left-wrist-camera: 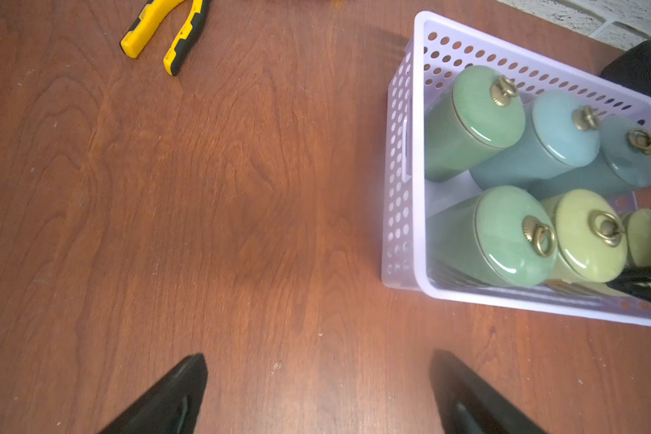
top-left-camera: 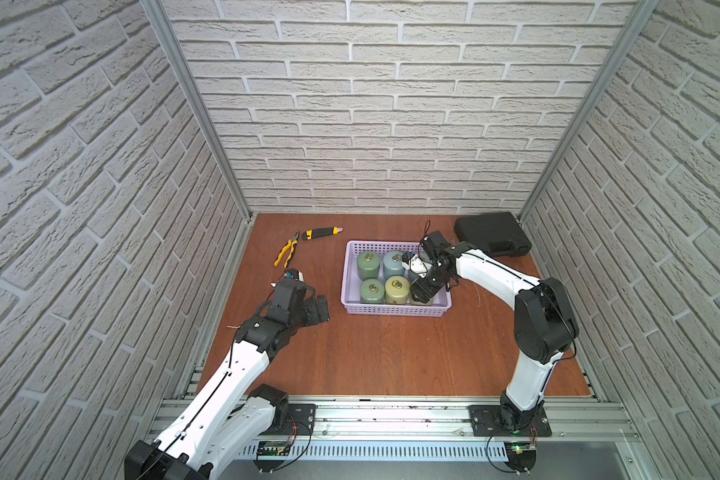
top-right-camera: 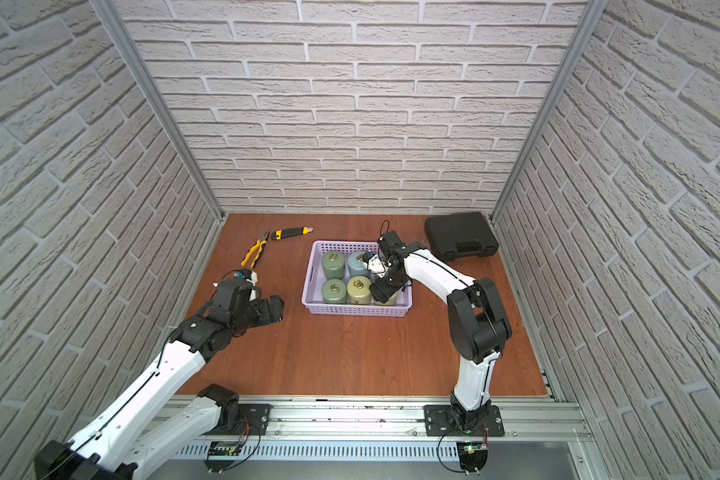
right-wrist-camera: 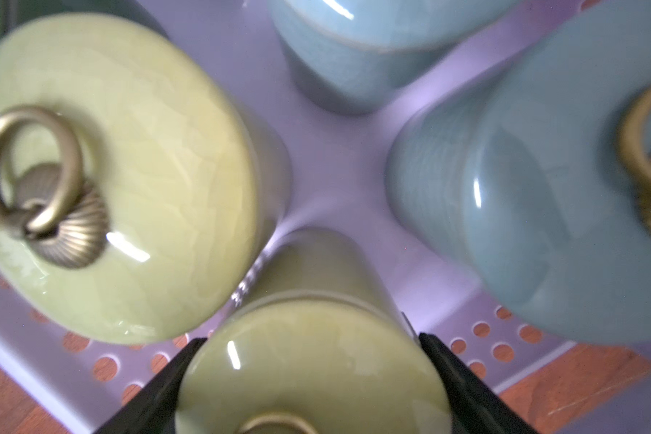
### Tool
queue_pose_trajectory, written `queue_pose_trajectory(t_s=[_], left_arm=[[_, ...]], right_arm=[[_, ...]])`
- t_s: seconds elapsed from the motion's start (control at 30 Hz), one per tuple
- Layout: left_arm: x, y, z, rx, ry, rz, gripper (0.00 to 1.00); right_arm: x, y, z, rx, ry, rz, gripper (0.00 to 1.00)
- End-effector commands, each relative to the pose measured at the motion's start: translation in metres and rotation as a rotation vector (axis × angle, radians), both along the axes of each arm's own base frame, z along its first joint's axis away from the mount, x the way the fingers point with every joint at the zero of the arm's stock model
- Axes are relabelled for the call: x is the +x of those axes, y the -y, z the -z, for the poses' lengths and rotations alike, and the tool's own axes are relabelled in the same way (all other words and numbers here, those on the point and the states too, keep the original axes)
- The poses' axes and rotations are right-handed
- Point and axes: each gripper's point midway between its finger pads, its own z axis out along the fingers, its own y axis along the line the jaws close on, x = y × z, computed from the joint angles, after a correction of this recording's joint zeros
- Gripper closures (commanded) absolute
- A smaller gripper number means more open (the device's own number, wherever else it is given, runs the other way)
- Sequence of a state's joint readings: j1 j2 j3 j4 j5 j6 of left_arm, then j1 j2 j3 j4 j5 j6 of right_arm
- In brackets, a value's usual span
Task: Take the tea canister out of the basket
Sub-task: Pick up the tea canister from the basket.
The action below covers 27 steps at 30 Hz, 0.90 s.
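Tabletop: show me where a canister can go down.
Free: the wide wood between basket and near rail, and between left gripper and basket. Crowded: the basket, where the right gripper grips the corner canister; pliers, knife and case along the far edge.

A: What colours is the robot?
B: White shells on the left arm (top-left-camera: 242, 370) and the right arm (top-left-camera: 491, 269), black joints, a thin black cable along each.
A: The fingers (left-wrist-camera: 166, 402)?
B: Black, tapering wedges.

Lavender basket (top-right-camera: 354, 310): I count five lidded canisters (top-right-camera: 334, 290) in plain sight, an olive tea canister (top-right-camera: 393, 301) under my right gripper (top-right-camera: 384, 292). Outside it: pliers (top-right-camera: 255, 251), utility knife (top-right-camera: 292, 233), black case (top-right-camera: 460, 235), left gripper (top-right-camera: 274, 309).
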State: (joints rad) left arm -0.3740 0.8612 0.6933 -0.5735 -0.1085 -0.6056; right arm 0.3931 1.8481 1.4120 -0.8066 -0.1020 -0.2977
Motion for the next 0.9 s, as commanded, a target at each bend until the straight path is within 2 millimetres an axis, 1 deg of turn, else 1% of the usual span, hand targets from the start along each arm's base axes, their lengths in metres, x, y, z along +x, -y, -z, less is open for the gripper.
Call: queue_pose_trajectory(t_s=[0.0, 0.23, 0.43, 0.6, 0.87], left_arm=[[0.005, -0.001, -0.001, -0.006, 0.027, -0.017, 0.02], [0.003, -0.002, -0.002, -0.011, 0.036, -0.017, 0.02], [0.000, -0.003, -0.003, -0.015, 0.048, -0.020, 0.02], [-0.002, -0.004, -0.006, -0.020, 0.060, -0.019, 0.02], [-0.006, -0.006, -0.007, -0.019, 0.069, -0.017, 0.02]], right_arm=[[0.013, -0.008, -0.037, 0.042, 0.090, 0.029, 0.44], [0.015, -0.004, -0.063, 0.042, 0.127, 0.066, 0.46], [0.014, -0.002, -0.082, 0.054, 0.152, 0.091, 0.47], [0.008, 0.000, -0.096, 0.066, 0.167, 0.112, 0.48], [-0.007, -0.003, -0.115, 0.082, 0.194, 0.113, 0.48]])
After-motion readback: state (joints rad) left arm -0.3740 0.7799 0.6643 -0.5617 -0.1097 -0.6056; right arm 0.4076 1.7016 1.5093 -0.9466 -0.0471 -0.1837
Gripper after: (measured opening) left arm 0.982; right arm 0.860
